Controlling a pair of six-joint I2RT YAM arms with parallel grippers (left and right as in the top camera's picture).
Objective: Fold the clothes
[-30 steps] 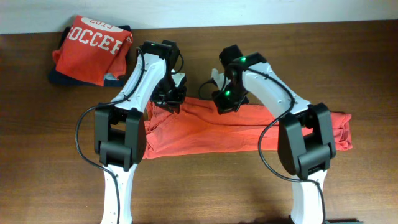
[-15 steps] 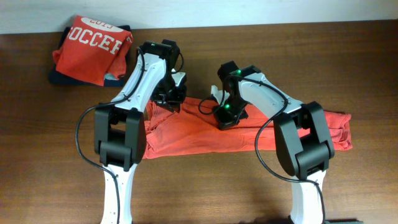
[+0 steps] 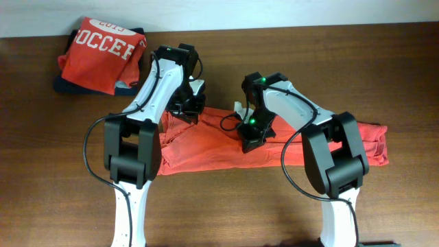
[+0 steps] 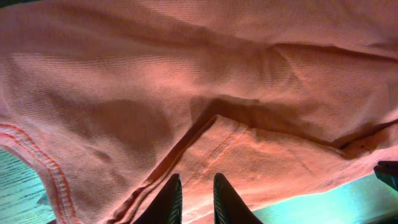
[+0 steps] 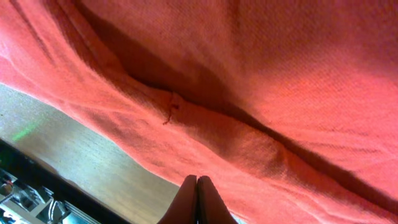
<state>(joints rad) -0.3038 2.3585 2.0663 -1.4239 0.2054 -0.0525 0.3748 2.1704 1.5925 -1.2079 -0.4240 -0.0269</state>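
My left gripper [image 3: 191, 110] is down at the upper left edge of the long T-shirt [image 3: 206, 147]. This orange-red shirt lies bunched into a wide band across the middle of the counter [image 3: 411, 82]. It runs from beside my left arm to past my right arm, where its far end is doubled over.

Through my left wrist camera the fingers [image 4: 169, 198] stand a narrow gap apart. A stitched hem fold of the shirt [image 4: 124, 93] slants down to the lower left, past the fingers, and I read this gripper [image 4: 196, 180] as part open above the cloth (not pinching it). A strip of counter [image 4: 18, 193] shows past the hem at the lower left.

My right gripper [image 3: 251, 137] sits further along the same shirt, near its middle and lower than the left one. Its fingers [image 5: 186, 202] are pressed flat together with no gap. The shirt [image 5: 280, 74] fills most of that view in deep creases, with bare counter [image 5: 74, 143] below its edge. I cannot tell whether a layer of cloth is caught between the tips.

At the far left corner of the counter rests a folded T-shirt [image 3: 96, 58]. It is orange-red with white "SOCCER" lettering facing up (right way up from my side), and it lies on a dark garment [image 3: 68, 86]. It is close beside my left arm.
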